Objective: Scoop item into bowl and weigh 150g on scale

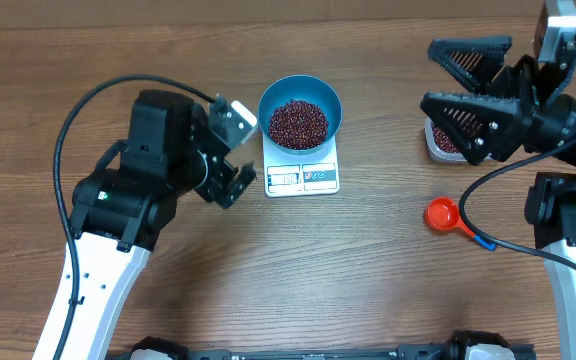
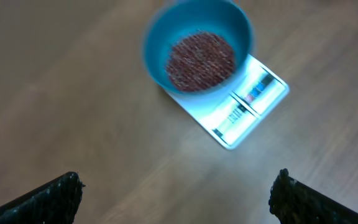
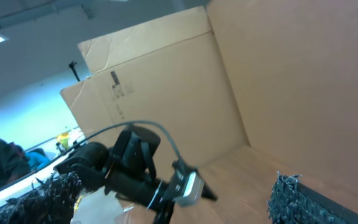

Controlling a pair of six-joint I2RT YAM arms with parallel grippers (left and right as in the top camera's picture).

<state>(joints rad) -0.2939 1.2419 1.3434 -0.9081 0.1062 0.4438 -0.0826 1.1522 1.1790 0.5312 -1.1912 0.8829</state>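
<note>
Sitting on the scale (image 1: 303,178), the blue bowl (image 1: 267,100) is holding the beans (image 1: 298,123) just ahead of the left end effector (image 1: 240,150), which is gaping, released and empty; the right end effector (image 1: 430,75), equally released, is hovering well apart, making the left arm nearer

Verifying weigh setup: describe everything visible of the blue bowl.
The round deep bright blue bowl, smooth and plastic-looking, stands upright on the rear of the small flat white digital scale. It is wider than the scale and leaves the display strip uncovered. Small dark red-brown beans cover its bottom, well below the rim. Nothing else touches it.
</note>
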